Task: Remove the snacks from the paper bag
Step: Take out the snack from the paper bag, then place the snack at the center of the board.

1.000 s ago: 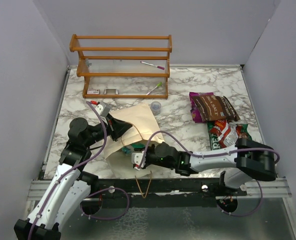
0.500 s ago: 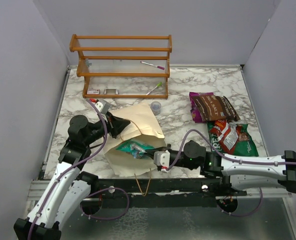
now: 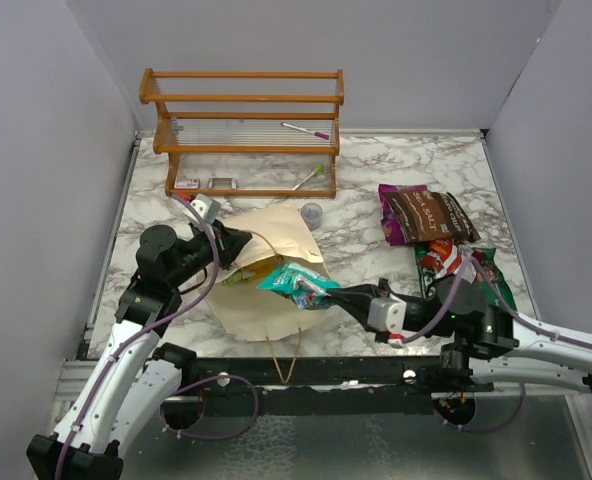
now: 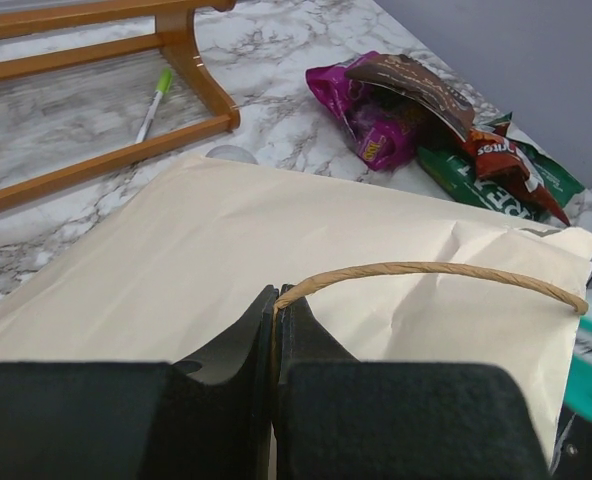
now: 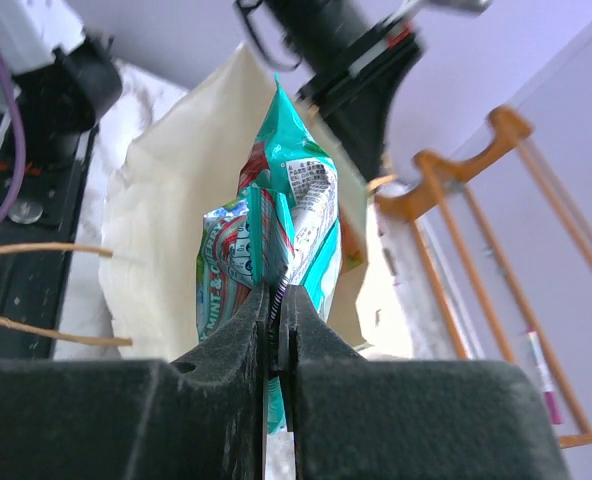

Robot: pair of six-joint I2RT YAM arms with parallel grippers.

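We see the left gripper (image 3: 238, 243) with its fingers (image 4: 236, 340) pressed shut on the upper lip of the bag (image 3: 276, 235), where one string handle (image 4: 426, 270) comes out from between the tips and arcs away to their right. Beyond these fingers the cream paper spreads flat and wide. Past its far edge stand the rack (image 3: 241, 100) with a green pen (image 4: 156, 88) on its lower shelf and, nearer the bag, a small cup (image 3: 312, 212). The bag lies on the marble table (image 3: 376, 165) with its mouth held open toward the near edge. A bit of yellow-green shows inside the mouth, but we cannot tell what it is. The other handle (image 3: 286, 365) trails off the near edge. Just right of the left fingers, outside the mouth and clear of the table, hangs the teal packet (image 3: 298, 283). The right gripper (image 3: 334, 295) has it clamped by one crimped end, jaws closed tight on the foil. In the right wrist view the packet (image 5: 286, 210) stands straight up from the fingertips, with the bag's mouth (image 5: 176, 200) right behind it. Well to the right of both grippers, the brown packet (image 3: 426, 215) lies on the purple one (image 3: 392, 192). Nearer the right arm, the red packet (image 3: 444, 262) rests on the green one (image 3: 491, 290).
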